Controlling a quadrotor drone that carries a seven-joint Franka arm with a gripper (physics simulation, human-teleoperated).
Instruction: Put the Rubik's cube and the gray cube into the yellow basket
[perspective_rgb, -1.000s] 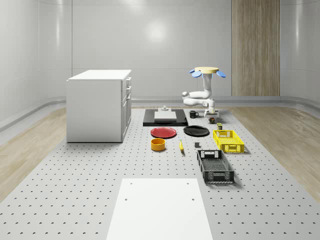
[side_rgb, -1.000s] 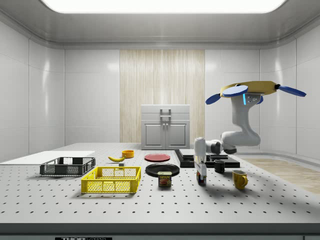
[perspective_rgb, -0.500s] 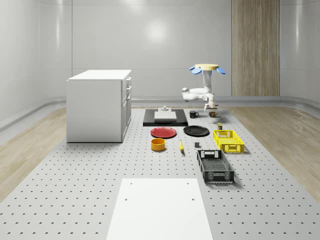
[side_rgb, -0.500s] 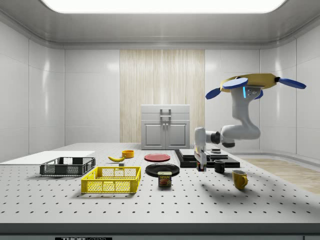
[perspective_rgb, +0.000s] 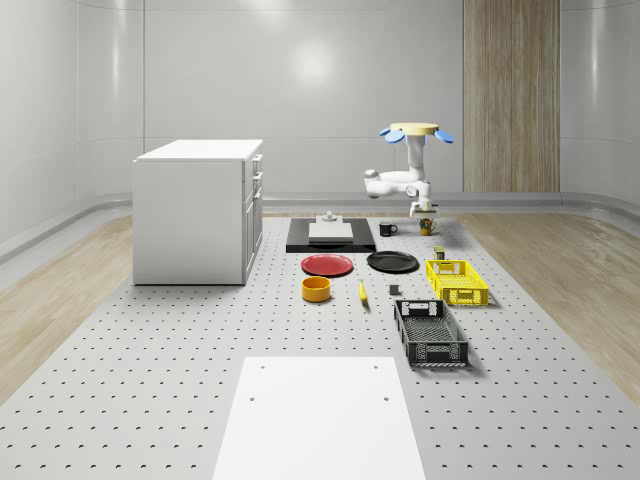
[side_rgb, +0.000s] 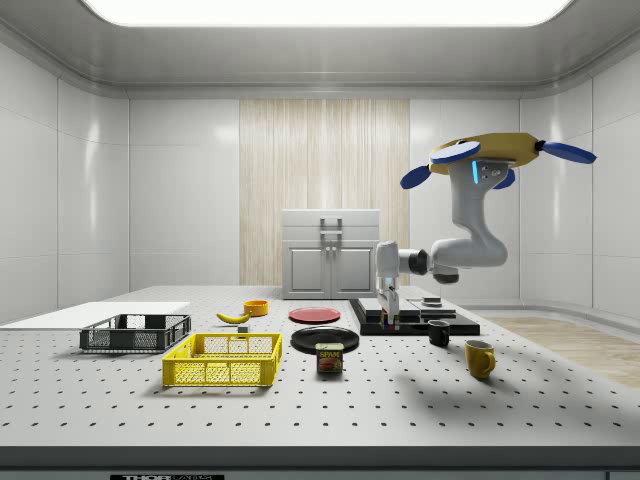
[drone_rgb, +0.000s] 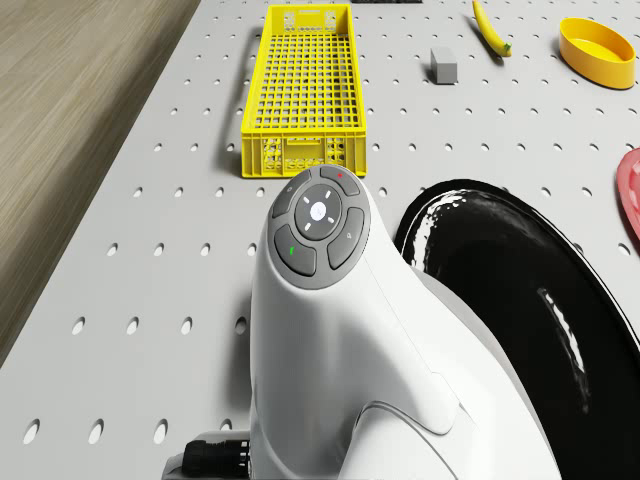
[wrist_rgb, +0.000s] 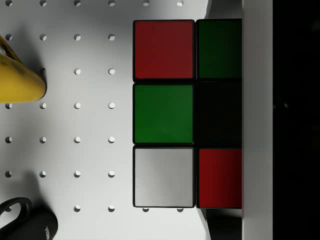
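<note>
Rubik's cube (wrist_rgb: 163, 113): clamped between the fingers of the gripper (side_rgb: 387, 308), clear of the perforated table (perspective_rgb: 150, 380), with red, green and white facelets turned toward the wrist camera. In the wrist view, a yellow mug (wrist_rgb: 17, 75) and a black mug (wrist_rgb: 30, 225) stand on the table below it.

Described from the near edge of the whole-scene view to the far edge:

- **Near edge:** a white sheet (perspective_rgb: 315, 415) lies flat.
- **Behind it, toward that view's right:** a black basket (perspective_rgb: 437, 352), then the yellow basket (perspective_rgb: 465, 296), which holds nothing.
- **Just beside the yellow basket, on its left:** the gray cube (perspective_rgb: 395, 291) rests on the table. A banana (perspective_rgb: 362, 291) and an orange bowl (perspective_rgb: 316, 289) follow in a row to the left.
- **Farther back:** a red plate (perspective_rgb: 327, 264) and a black plate (perspective_rgb: 392, 262) lie side by side, and a small can (perspective_rgb: 438, 241) stands behind the yellow basket.
- **Beyond the plates:** a black slab (perspective_rgb: 300, 240).
- **Left of the slab:** a white cabinet (perspective_rgb: 195, 210) stands on the table.
- **Far end:** the drone (perspective_rgb: 415, 132) hovers over the right side. Its white arm (side_rgb: 470, 245) bends down and forward, so the gripper hangs vertically near the two mugs, well apart from the yellow basket.

In the drone view, the arm sits above the table between the yellow basket and the black plate.
</note>
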